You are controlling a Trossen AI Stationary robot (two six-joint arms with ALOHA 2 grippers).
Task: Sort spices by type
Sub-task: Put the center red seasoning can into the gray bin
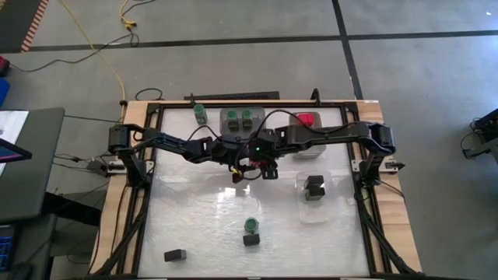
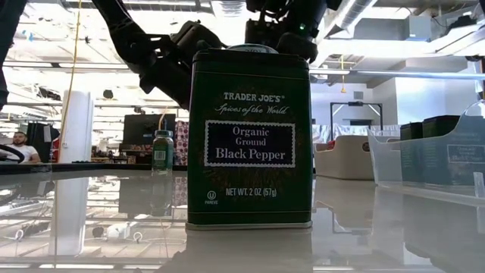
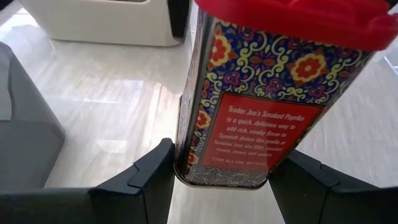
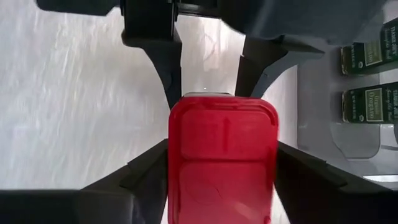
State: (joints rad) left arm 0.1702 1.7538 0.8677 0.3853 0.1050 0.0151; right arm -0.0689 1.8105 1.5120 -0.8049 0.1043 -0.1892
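A red-lidded paprika tin (image 3: 249, 124) with a flowered pattern hangs over the table's middle, between both grippers. My left gripper (image 3: 224, 177) reaches in from the left and is shut on the tin's base. My right gripper (image 4: 222, 165) comes from above and is closing on the red lid (image 4: 222, 162). In the high view the two meet at the tin (image 1: 267, 165). The other spices stand on their bases: a green-lidded jar (image 1: 200, 113) near the far edge, another (image 1: 251, 225) beside a dark tin (image 1: 250, 239), and a dark block (image 1: 176, 254) by the near edge. My left gripper pinches the tin's bottom end (image 3: 186, 168) between its two fingers, which come in about level from the table's left. The tin stands upright above them, lifted clear of the table. My right gripper is closing on the lid end (image 4: 177, 155) with its two fingers, pointing down from above, one finger on each narrow side.
A grey tray (image 1: 237, 128) at the far edge holds two green-lidded jars (image 4: 367, 102). A tray to its right holds a red-topped tin (image 1: 306, 120). A clear tray (image 1: 313, 210) on the right holds dark tins. A black pepper tin (image 2: 250, 136) stands close before the low camera.
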